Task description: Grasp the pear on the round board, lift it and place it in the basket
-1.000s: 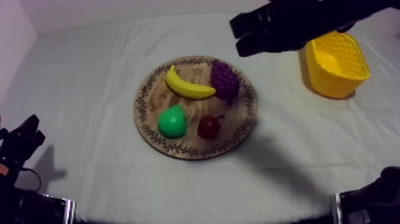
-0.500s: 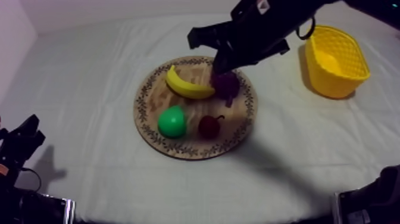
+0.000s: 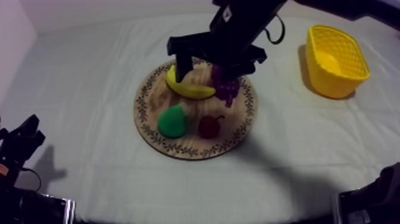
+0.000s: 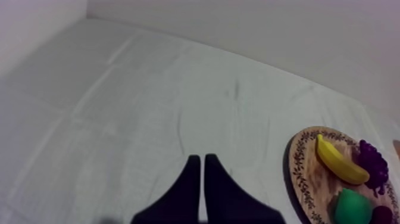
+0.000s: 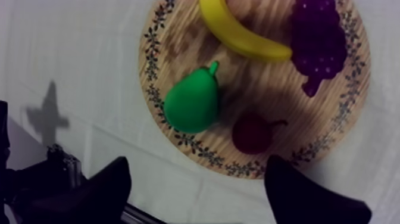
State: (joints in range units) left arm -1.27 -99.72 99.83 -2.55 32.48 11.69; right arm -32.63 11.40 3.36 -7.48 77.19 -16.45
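From above, the yellow basket (image 3: pixel 336 56) with its lattice wall stands on the desk (image 3: pixel 89 71) at the right side, well apart from the round wooden board (image 3: pixel 156 101). The right wrist view looks straight down on the board (image 5: pixel 178 53) and shows the wood grain, the leafy pattern on the rim and the short stem of the pear (image 5: pixel 191 104).

The pear (image 3: pixel 172 121) is smooth and bright green. It lies on the board just beside the small red fruit (image 3: pixel 209 127), nearer to me than the curved yellow banana (image 3: pixel 190 88) and the bumpy purple grapes (image 3: pixel 229 88).

The right tool (image 3: pixel 214 68) hangs over the banana and the grapes, its two black fingers wide apart, and it holds nothing. The left tool (image 4: pixel 202 173) sits low at the left of the desk, its fingers together as a narrow wedge, with nothing between them.
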